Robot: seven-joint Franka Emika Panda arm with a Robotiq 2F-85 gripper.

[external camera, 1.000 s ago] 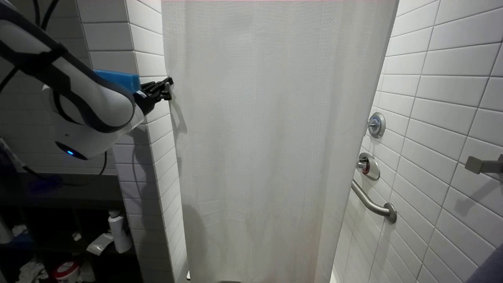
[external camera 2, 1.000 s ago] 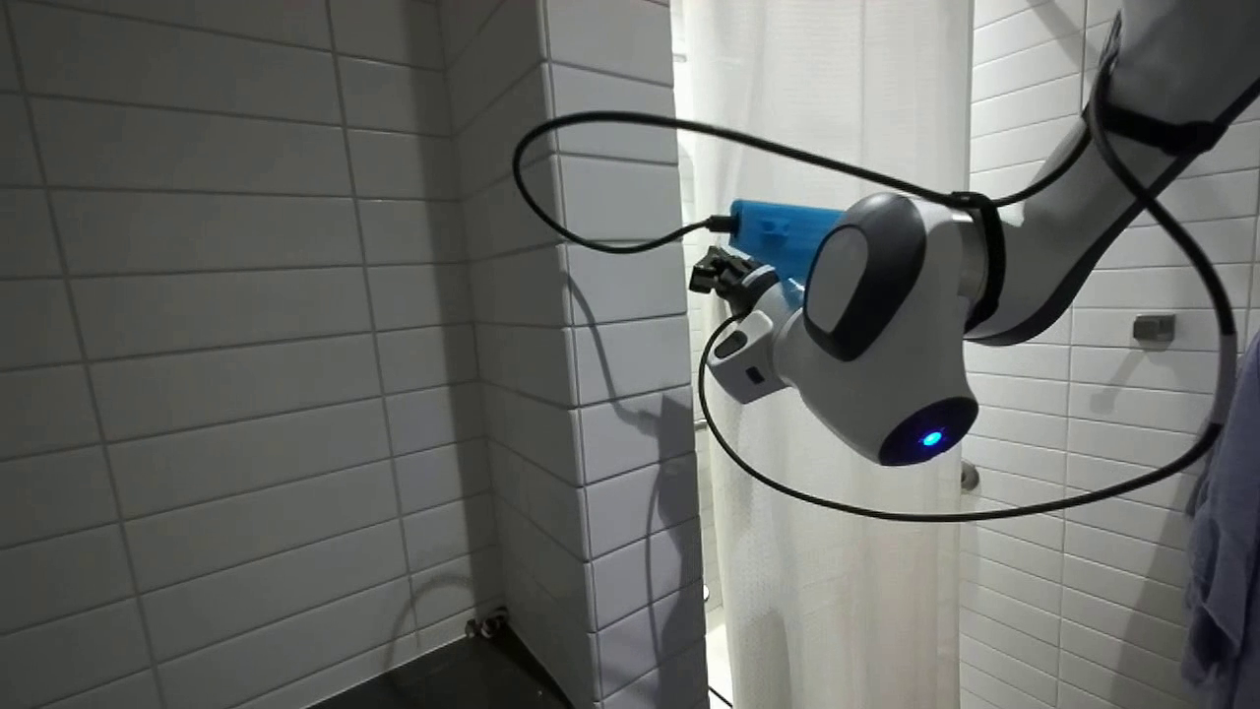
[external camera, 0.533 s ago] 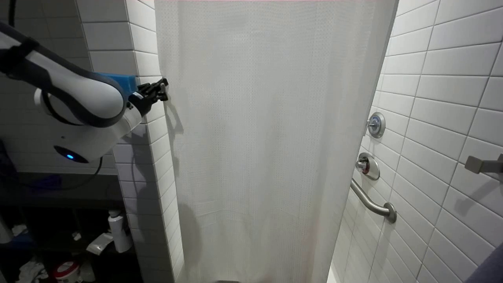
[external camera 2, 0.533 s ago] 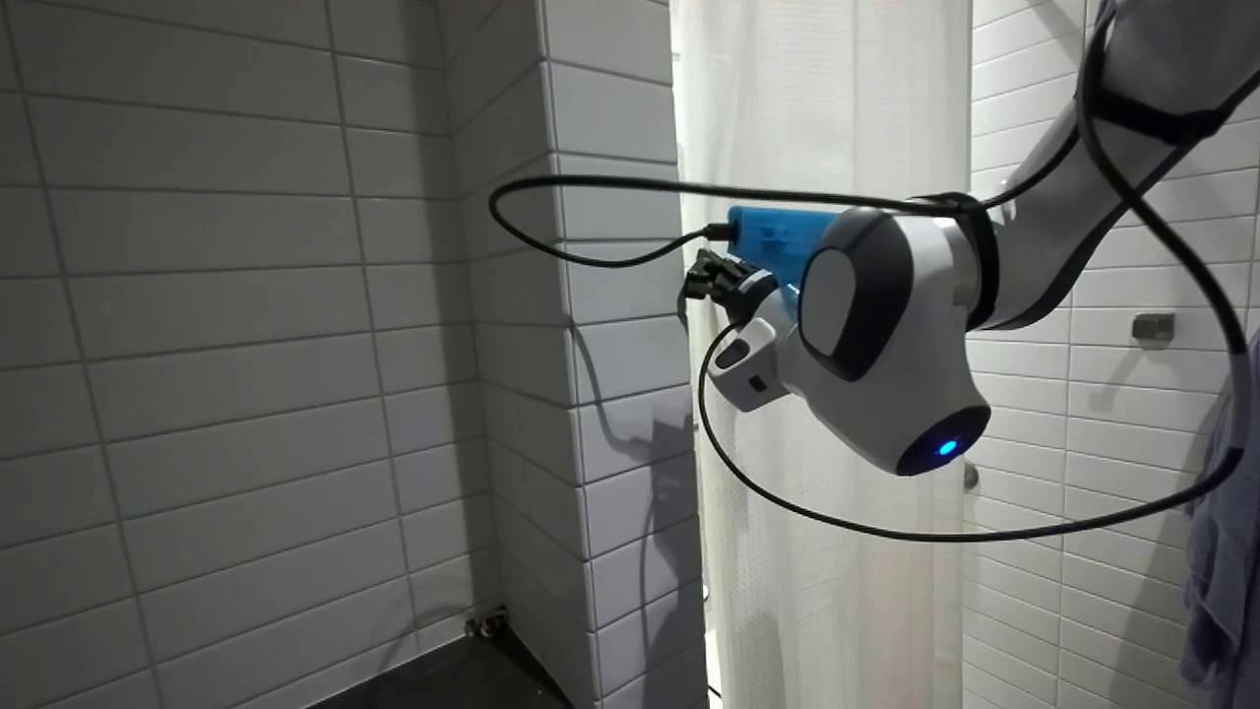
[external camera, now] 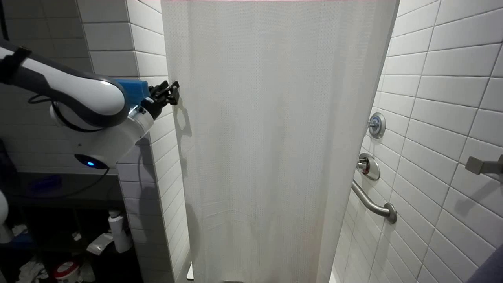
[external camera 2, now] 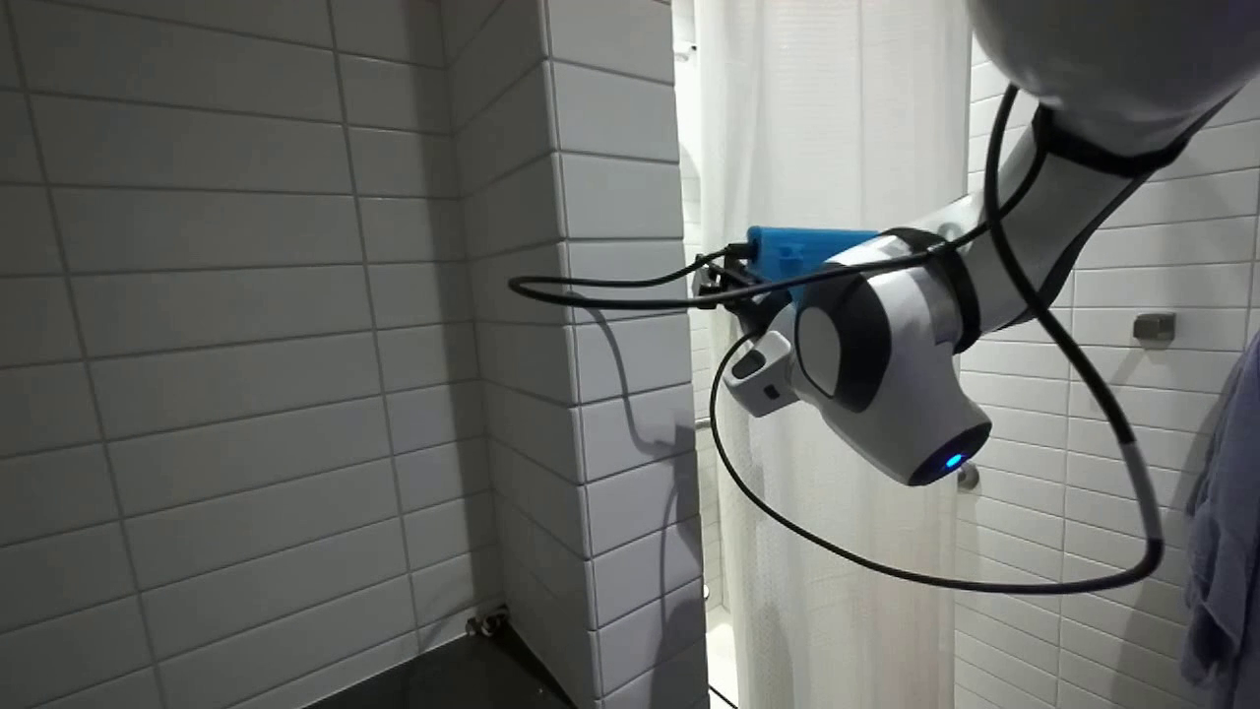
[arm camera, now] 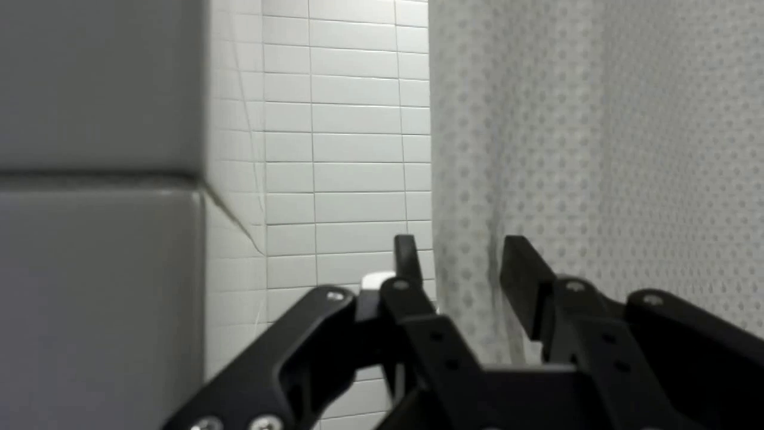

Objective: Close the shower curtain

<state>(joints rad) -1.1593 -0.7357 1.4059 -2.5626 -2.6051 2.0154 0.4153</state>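
Note:
The white shower curtain (external camera: 255, 137) hangs across the shower opening in soft folds, and shows in all views. Its free edge stands a little right of the tiled pillar (external camera: 167, 177), with a narrow gap between them. At that edge, at upper height, is my gripper (external camera: 171, 89), its fingers spread. From the wrist, the jaws of my gripper (arm camera: 459, 257) stand apart with the curtain (arm camera: 465, 179) visible in the gap, and neither finger visibly grips it. Whether cloth touches the fingers I cannot tell. A cable partly hides the gripper (external camera 2: 724, 288) in an exterior view.
The pillar (arm camera: 101, 298) stands close on the left of the wrist view. A black cable (external camera 2: 1043, 588) loops loosely around the wrist. A dark shelf with a white bottle (external camera: 119, 232) is low on the left. A grab bar (external camera: 371, 202) is on the right wall.
The jaws have opened. The arm and curtain edge first moved left, then right, widening the gap at the pillar. The cable loop has sunk lower.

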